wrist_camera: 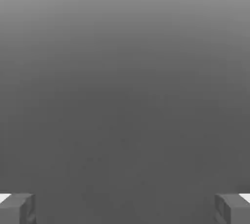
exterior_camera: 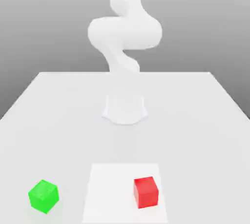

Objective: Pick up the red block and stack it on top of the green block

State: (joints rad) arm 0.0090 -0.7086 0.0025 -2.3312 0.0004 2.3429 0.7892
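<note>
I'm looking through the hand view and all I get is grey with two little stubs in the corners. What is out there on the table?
Observer: A red block sits on a paler square patch of the table, toward the exterior view's right.
Operator: Anything else?
Observer: A green block lies toward the exterior view's left, off that patch, well apart from the red one.
Operator: Are they stacked yet?
Observer: No, both rest on the table, nothing on top of either.
Operator: And those stubs?
Observer: They are the fingertips of the tool, standing wide apart with nothing between them.
</note>
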